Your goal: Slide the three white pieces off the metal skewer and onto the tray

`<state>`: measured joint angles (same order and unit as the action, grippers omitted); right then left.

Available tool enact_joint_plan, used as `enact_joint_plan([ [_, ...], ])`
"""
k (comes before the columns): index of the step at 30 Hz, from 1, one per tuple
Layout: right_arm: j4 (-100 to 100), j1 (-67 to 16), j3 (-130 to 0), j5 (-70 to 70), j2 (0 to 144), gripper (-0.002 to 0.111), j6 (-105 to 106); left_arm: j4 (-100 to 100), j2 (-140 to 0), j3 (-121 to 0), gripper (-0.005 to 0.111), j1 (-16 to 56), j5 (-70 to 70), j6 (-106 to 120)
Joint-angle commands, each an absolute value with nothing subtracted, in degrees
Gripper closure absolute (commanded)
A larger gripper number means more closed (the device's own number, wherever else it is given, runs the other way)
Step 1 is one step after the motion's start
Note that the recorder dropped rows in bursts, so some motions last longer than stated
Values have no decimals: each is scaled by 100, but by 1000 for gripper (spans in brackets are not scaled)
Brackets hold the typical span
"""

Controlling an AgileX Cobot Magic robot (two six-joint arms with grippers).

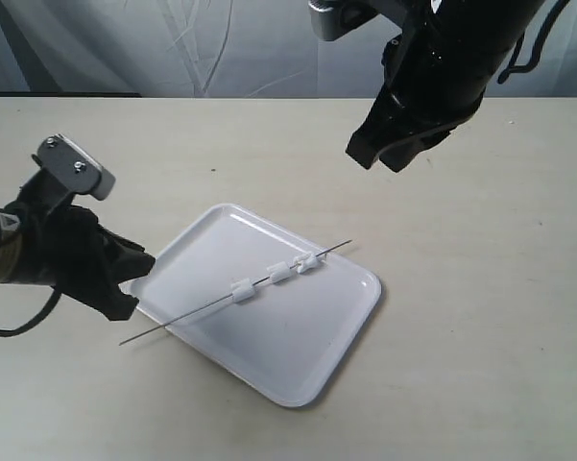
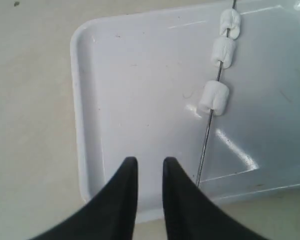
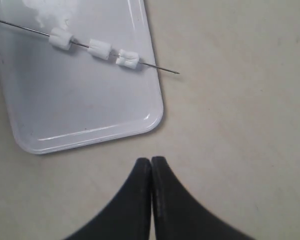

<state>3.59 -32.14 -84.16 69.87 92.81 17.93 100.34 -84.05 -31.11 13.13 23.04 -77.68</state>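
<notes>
The metal skewer (image 1: 202, 309) lies diagonally across the white tray (image 1: 269, 346), one end poking past the tray's left rim. Three white pieces (image 1: 242, 291) (image 1: 279, 272) (image 1: 308, 261) are threaded on it, towards its far end. My left gripper (image 1: 142, 280) hovers at the tray's left edge, open with a narrow gap and nothing between its fingers (image 2: 150, 162); the skewer (image 2: 207, 135) runs just beside one finger. My right gripper (image 1: 376, 158) hangs high above the table behind the tray, shut and empty (image 3: 151, 161).
A beige tabletop (image 1: 461, 365) surrounds the tray. A grey curtain (image 1: 173, 48) forms the backdrop behind the table's far edge.
</notes>
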Motion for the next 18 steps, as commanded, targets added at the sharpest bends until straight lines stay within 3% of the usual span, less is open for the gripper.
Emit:
enact_joint_plan([
  [1, 249, -3215, -8465, 6996, 9282, 107, 1833, 9995, -8818, -3366, 87, 1941, 1900, -7899],
  [7, 200, -3215, -8465, 6996, 9282, 107, 1833, 9995, -9512, -3274, 87, 2412, 2321, -8903],
  [13, 200, -3215, -8465, 6996, 9282, 107, 1833, 9686, -9061, -3678, 87, 2411, 3281, -10571],
  [14, 200, -3215, -8465, 6996, 9282, 107, 1833, 9452, -8973, -3763, 87, 2411, 3672, -10413],
  [18, 200, -3215, -8465, 6996, 9282, 107, 1833, 9995, -8442, -3912, 87, 2411, 4161, -6166],
])
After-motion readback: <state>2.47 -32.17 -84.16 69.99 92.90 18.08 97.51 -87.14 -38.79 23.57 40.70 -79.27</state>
